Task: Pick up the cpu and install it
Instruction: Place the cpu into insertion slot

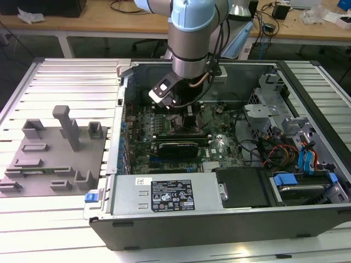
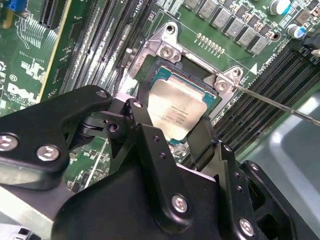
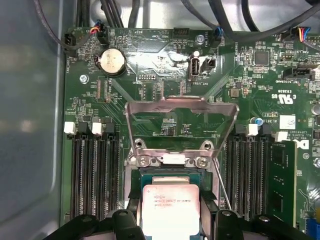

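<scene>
The cpu (image 2: 176, 111), a flat square chip with a silvery top, sits low inside the metal-framed socket (image 2: 169, 46) on the green motherboard (image 3: 150, 75). My gripper (image 2: 172, 127) straddles it, and its black fingers (image 2: 142, 122) press against two opposite edges of the chip. In the first wrist view the cpu (image 3: 171, 210) lies between the fingers (image 3: 129, 220), below the raised socket load plate (image 3: 181, 112). A thin lever rod (image 2: 280, 102) stands free beside the socket. In the exterior view the arm reaches down into the open computer case (image 1: 230, 219), with the gripper (image 1: 180, 116) over the board.
Memory slots (image 3: 92, 170) flank the socket on both sides. A grey fixture tray (image 1: 55, 153) lies outside the case on the exterior view's left. The power supply (image 1: 164, 194) runs along the near wall. Drive cages and cables (image 1: 290, 153) fill the exterior view's right.
</scene>
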`<act>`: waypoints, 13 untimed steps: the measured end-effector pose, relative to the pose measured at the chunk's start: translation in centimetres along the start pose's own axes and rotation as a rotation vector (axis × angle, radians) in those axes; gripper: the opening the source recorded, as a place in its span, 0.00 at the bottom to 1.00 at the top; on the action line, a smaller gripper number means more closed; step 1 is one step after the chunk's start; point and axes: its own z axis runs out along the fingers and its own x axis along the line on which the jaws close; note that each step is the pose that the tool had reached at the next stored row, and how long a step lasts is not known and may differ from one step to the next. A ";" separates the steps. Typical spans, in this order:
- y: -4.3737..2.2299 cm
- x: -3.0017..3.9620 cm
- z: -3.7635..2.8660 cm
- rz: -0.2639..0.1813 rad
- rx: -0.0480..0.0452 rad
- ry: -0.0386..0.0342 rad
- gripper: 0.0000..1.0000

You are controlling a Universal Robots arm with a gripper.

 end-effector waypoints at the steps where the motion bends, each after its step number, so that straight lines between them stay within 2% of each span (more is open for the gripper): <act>1: -0.01 0.00 0.06 0.001 0.0001 -0.0010 0.55; 6: -0.01 0.00 0.18 0.017 0.0002 -0.0026 0.55; 13: -0.01 0.01 0.22 0.019 -0.0003 -0.0018 0.55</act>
